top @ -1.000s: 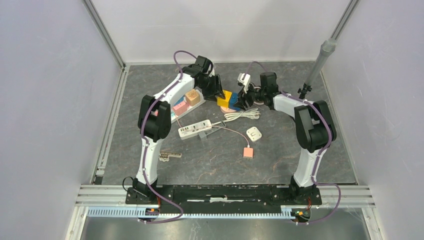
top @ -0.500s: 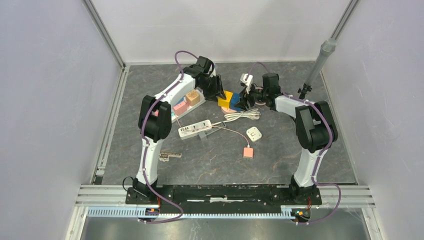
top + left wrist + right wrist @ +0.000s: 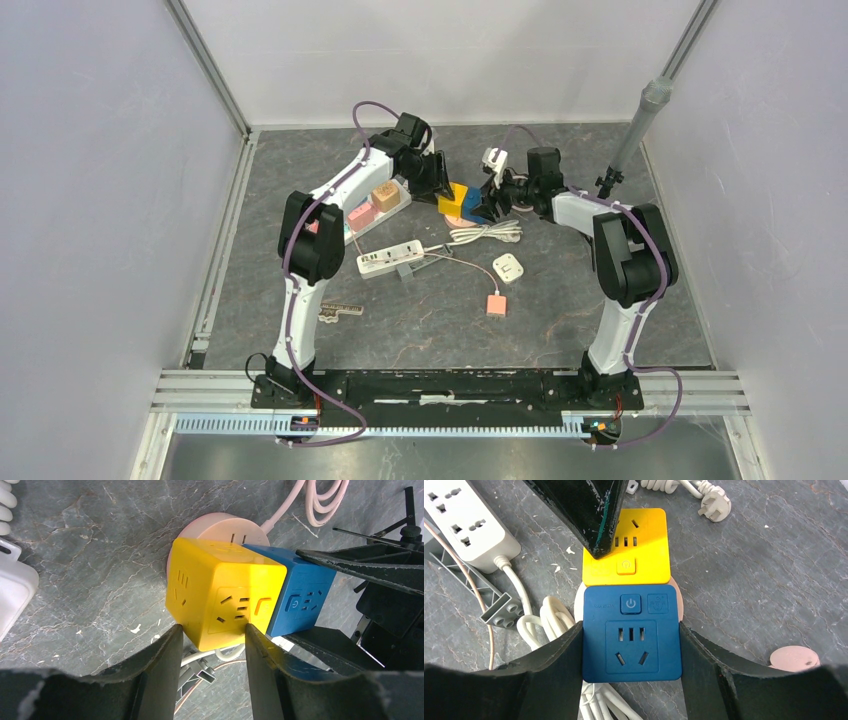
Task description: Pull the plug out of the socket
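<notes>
Top external view: a white power strip (image 3: 390, 258) lies nearer on the tabletop (image 3: 560, 300). Farther back, mid-scene, the blue cube plug (image 3: 631, 652) sits joined to the yellow cube socket (image 3: 220, 595) over a pink round base (image 3: 220, 527). The right gripper (image 3: 631, 627) pinches the blue cube plug, fingers flush on both sides. The left gripper (image 3: 212, 630) is closed on the yellow cube socket, holding it between its fingertips. Best to keep the yellow cube socket braced firmly, then draw the blue cube plug straight out rightward, no twisting.

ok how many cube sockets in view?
2: the yellow cube at the left tool fingertips; the blue cube flush against it, clamped in the right tool. None seems hidden.
</notes>
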Controlling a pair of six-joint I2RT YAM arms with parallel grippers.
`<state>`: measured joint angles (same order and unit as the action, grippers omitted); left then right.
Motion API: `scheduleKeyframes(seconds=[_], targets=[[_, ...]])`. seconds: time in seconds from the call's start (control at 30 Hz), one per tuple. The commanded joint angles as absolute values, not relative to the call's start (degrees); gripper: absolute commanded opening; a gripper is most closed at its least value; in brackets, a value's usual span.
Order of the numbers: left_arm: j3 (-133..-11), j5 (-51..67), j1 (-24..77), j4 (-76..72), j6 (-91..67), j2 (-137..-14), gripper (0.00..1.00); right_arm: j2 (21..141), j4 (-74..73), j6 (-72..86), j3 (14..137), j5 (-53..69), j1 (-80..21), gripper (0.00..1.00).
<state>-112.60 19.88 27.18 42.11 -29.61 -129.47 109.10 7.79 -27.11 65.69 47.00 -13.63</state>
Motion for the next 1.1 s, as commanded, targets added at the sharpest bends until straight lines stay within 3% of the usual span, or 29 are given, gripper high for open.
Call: scheduleKeyframes(seconds=[0.0, 0.3, 0.6, 0.9, 1.07], targets=[[-109.0, 9.5, 28.3, 51.3, -25.9, -136.5, 0.54, 105.1, 6.8, -30.3, 69.4, 51.5, -16.1, 0.0], [-109.4, 8.4, 28.4, 52.5, -25.0, -137.2, 0.54, 106.0, 24.4, -14.6, 66.6, 58.3, -13.3, 0.0], [-109.9, 8.9, 28.5, 52.5, -24.5, -137.2, 0.54, 104.7, 9.6, -30.1, 69.3, 52.0, -15.5, 0.0], [-109.7, 9.0, 28.6, 52.5, -23.6, -137.2, 0.53, 104.1, 35.9, -8.6, 64.1, 60.2, -14.3, 0.0], [-109.9, 8.6, 28.6, 53.2, -23.4, -137.5, 0.53, 103.3, 21.0, -23.7, 66.2, 55.4, -18.2, 0.0]])
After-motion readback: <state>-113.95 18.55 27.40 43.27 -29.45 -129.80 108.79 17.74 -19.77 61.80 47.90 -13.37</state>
